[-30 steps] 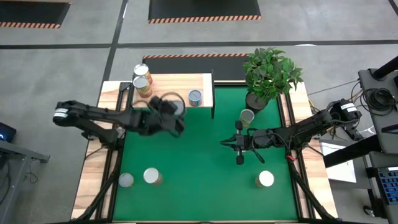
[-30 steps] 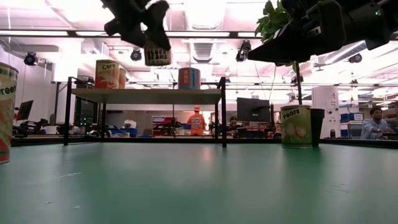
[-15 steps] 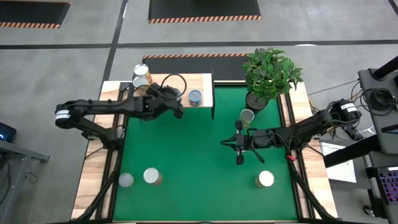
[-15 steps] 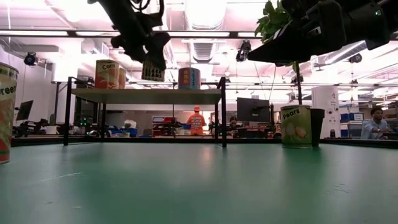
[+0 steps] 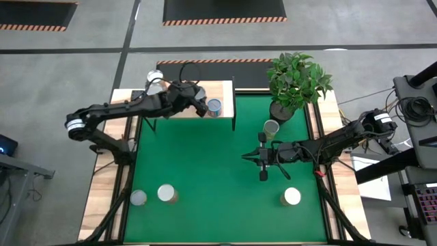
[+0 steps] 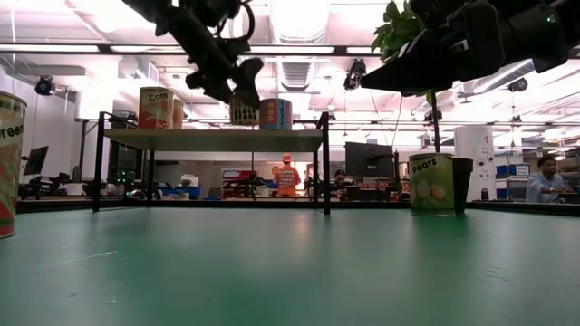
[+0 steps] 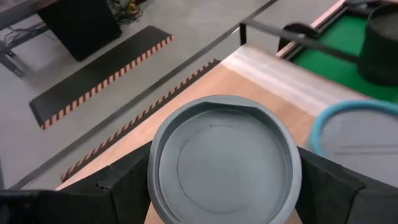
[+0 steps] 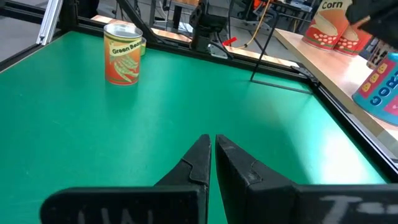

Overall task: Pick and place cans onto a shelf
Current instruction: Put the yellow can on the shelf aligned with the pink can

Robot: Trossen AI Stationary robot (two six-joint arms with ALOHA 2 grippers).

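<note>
My left gripper (image 5: 196, 104) is over the shelf (image 5: 222, 91), holding a can with a grey round top (image 7: 224, 165). In the low view the can (image 6: 243, 111) is upright at or just above the plank top (image 6: 181, 138); I cannot tell which. A blue can (image 5: 214, 106) stands right beside it, with its rim in the left wrist view (image 7: 357, 124). Two corn cans (image 5: 156, 80) stand on the shelf's left end. My right gripper (image 8: 213, 155) is shut and empty, hovering over the green mat (image 5: 225, 184) at the right. My left gripper pinches the can's side wall just under its top rim (image 7: 153, 180) between its two fingers (image 7: 127, 190), one on each side. The fingers slant down from above and from the table's left. The can is upright below them, over the shelf's plank.
A pears can (image 5: 271, 127) stands by the potted plant (image 5: 297, 82) at the far right. Three more cans stand near the front edge: two at the left (image 5: 138, 197) (image 5: 166, 194) and one at the right (image 5: 291, 197). A green beans can (image 8: 123, 53) shows in the right wrist view.
My left gripper has carried the can toward the table's far edge and a little to the right, from over the mat to over the shelf. It has come down to the plank top beside the blue can. The can has stayed upright.
</note>
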